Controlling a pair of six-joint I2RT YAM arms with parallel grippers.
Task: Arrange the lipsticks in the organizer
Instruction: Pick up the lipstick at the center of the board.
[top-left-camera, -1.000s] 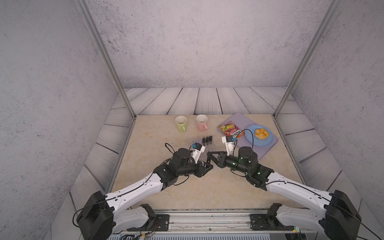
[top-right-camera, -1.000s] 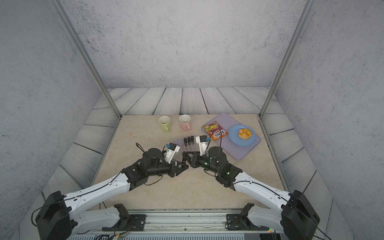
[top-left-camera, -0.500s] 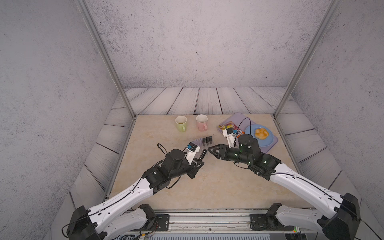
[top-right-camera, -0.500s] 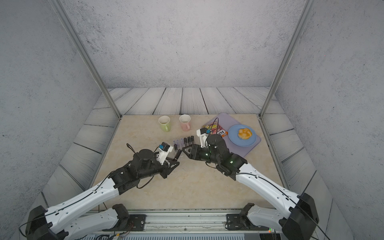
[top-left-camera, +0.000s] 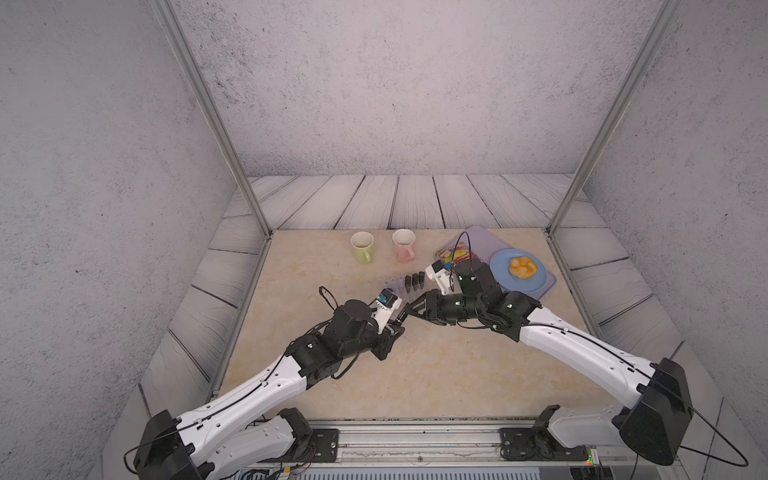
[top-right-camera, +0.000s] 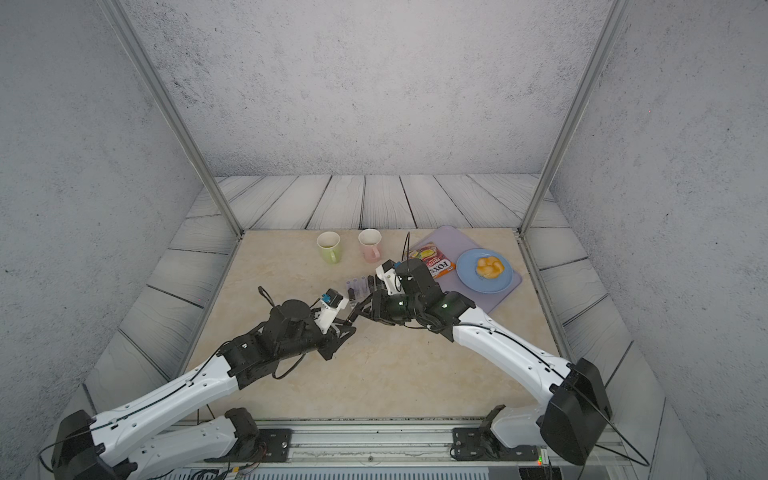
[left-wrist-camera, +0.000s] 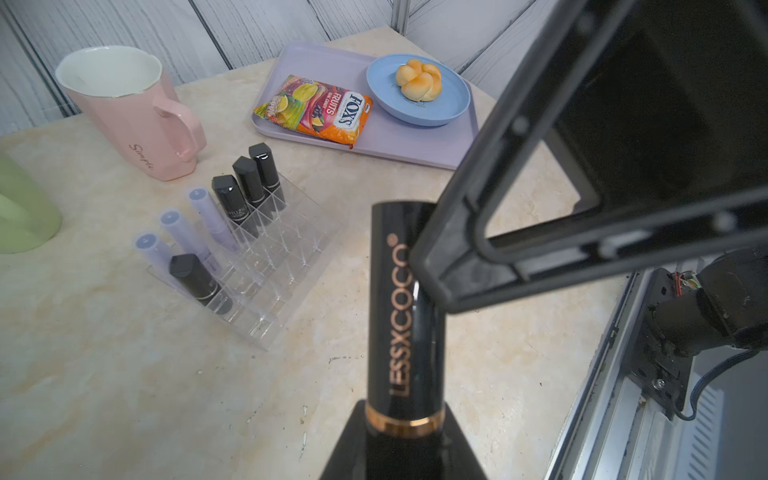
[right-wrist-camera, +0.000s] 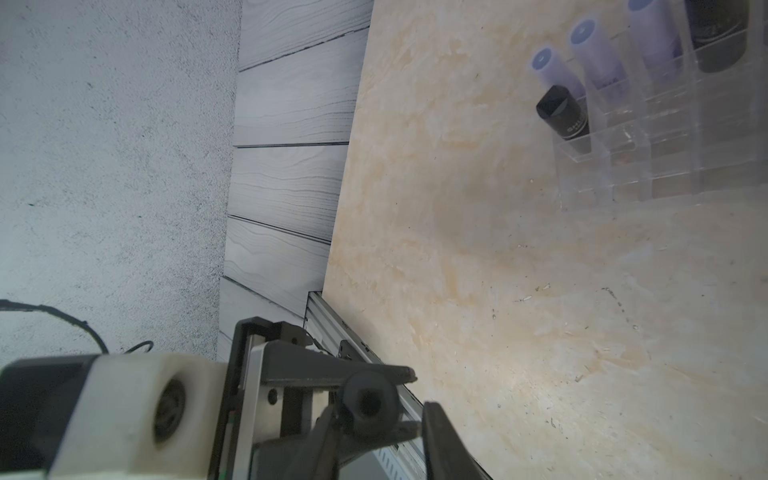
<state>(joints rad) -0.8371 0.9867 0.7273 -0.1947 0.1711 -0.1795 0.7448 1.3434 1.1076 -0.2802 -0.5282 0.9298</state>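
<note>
Grey walls and plank panels enclose a beige table (top-left-camera: 457, 374). Both arms meet over its middle, just on the near side of the organizer (left-wrist-camera: 291, 249).

The left gripper (top-left-camera: 397, 322) is clenched on the banded base of a black lipstick (left-wrist-camera: 405, 311). The tube juts out from its fingers, clear of the table. The right gripper (top-left-camera: 409, 309) faces it, with its jaws standing on either side of the tube's free end (right-wrist-camera: 370, 405). One right finger (right-wrist-camera: 436, 440) shows a thin gap to the tube in the right wrist view. Those jaws are not yet closed on the tube.

Seven lipsticks stand upright in the organizer. Its far row holds three lilac tubes (left-wrist-camera: 178, 224) side by side, then three black ones (left-wrist-camera: 249, 178). Another black tube (left-wrist-camera: 195, 278) stands in the next row, at the corner beside the end lilac one. The remaining cells look bare.

A pink mug (left-wrist-camera: 124, 112) sits near the organizer's far side, with a green mug (left-wrist-camera: 20, 208) beside it. Toward the right arm's side lies a lilac tray (left-wrist-camera: 415, 141). It carries a candy bag (left-wrist-camera: 316, 110) and a blue plate (left-wrist-camera: 453, 108) with a bun (left-wrist-camera: 417, 79) on it.
</note>
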